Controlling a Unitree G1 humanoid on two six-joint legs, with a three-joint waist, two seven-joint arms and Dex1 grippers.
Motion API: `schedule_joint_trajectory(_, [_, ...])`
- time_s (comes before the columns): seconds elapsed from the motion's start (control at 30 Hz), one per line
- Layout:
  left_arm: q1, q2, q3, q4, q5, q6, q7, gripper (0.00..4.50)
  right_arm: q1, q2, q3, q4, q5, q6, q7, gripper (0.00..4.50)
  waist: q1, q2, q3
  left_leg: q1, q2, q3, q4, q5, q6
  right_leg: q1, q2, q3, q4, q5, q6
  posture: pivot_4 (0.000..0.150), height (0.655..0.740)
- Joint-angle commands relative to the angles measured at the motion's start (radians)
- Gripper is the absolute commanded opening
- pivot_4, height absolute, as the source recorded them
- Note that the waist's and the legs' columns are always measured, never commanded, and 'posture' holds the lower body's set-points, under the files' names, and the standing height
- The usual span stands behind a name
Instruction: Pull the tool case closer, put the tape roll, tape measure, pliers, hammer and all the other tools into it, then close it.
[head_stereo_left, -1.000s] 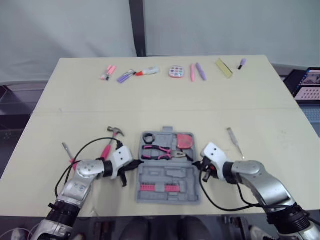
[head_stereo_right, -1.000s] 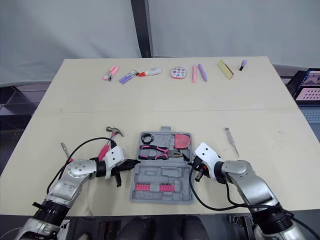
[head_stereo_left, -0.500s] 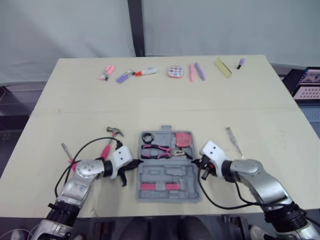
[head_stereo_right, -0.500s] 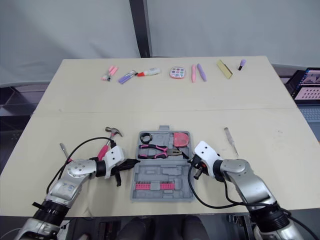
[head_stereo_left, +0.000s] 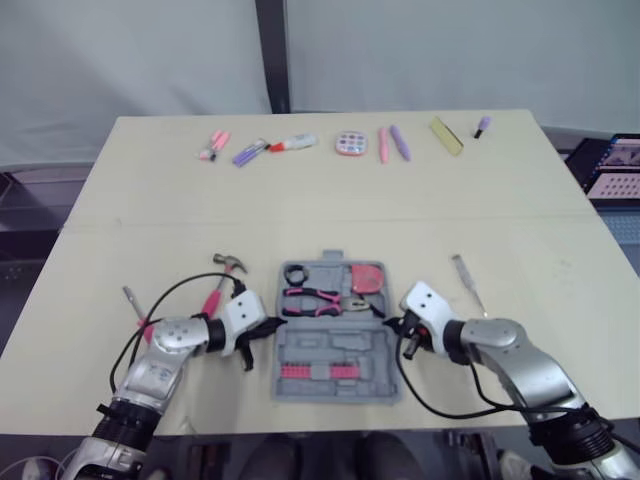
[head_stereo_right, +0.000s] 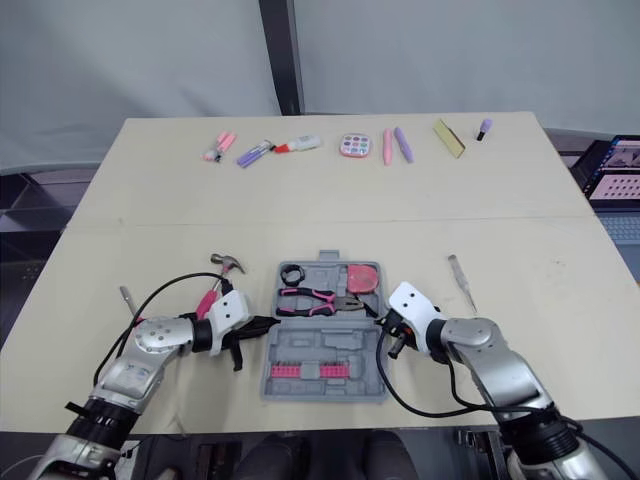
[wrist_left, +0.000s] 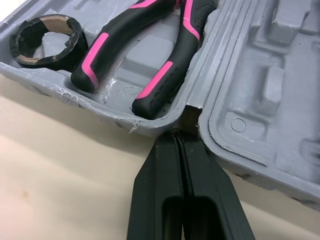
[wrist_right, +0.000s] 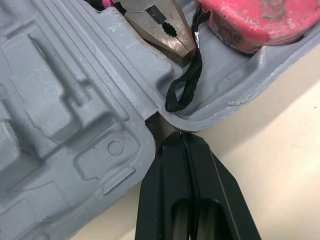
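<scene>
My left claw (head_stereo_left: 271, 325) and right claw (head_stereo_left: 391, 324) are both closed, tips touching opposite hinge ends of the open case (head_stereo_left: 335, 350). It sits between them near the table's front edge. The hammer (head_stereo_left: 218, 290) lies nearest my left arm.

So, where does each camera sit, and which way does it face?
Eye views: on the head, facing forward and down over the table; both arms show, left hand and right hand at the open tool case.
Left wrist view: on the left wrist, along its shut fingers toward the case's notch, pliers and tape roll.
Right wrist view: on the right wrist, along its shut fingers toward the opposite notch and tape measure.
Shared: both wrist views show the pliers and the case's hinge.
</scene>
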Motion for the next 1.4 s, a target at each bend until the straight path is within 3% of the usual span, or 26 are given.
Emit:
schedule_joint_trajectory(0.03, [-0.012, -0.005, 0.007, 0.011, 0.011, -0.009, 0.017, 0.07, 0.012, -0.015, -0.014, 0.002, -0.012, -0.012, -0.003, 0.03, 0.0, 0.0, 0.0, 0.0, 0.0, 0.0, 0.0, 0.0, 0.0, 0.0, 0.0, 0.0, 0.0, 0.0, 0.0, 0.15, 0.74])
schedule_joint_trajectory(0.73, [0.061, 0.06, 0.041, -0.072, -0.024, 0.066, -0.018, 0.07, 0.071, -0.104, -0.055, 0.048, -0.017, -0.068, 0.008, 0.03, 0.001, 0.0, -0.001, 0.0, 0.0, 0.0, 0.0, 0.0, 0.0, -0.002, 0.0, 0.001, 0.005, 0.0, 0.0, 0.15, 0.74])
schedule_joint_trajectory(1.17, [0.191, 0.149, 0.245, -0.31, -0.25, 0.113, -0.121, 0.07, 0.215, -0.19, -0.276, -0.152, 0.173, -0.058, 0.125, 0.03, -0.001, 0.0, 0.0, -0.001, 0.001, 0.001, -0.003, 0.0, 0.0, -0.002, 0.0, 0.001, -0.001, 0.0, 0.0, 0.15, 0.74])
schedule_joint_trajectory(1.3, [0.359, 0.174, 0.381, -0.431, -0.363, 0.133, -0.163, 0.07, 0.335, -0.223, -0.4, -0.244, 0.309, -0.022, 0.221, 0.03, -0.001, 0.0, 0.0, -0.001, 0.001, 0.001, -0.004, 0.0, 0.0, 0.0, 0.0, 0.001, -0.004, 0.0, 0.0, 0.15, 0.74])
schedule_joint_trajectory(1.4, [0.473, 0.154, 0.488, -0.478, -0.432, 0.126, -0.16, 0.89, 0.423, -0.236, -0.433, -0.272, 0.315, -0.104, 0.268, 0.0, 0.002, 0.0, 0.0, 0.0, 0.002, 0.001, -0.007, 0.0, 0.0, 0.005, 0.001, 0.0, -0.01, 0.0, 0.0, 0.15, 0.74])
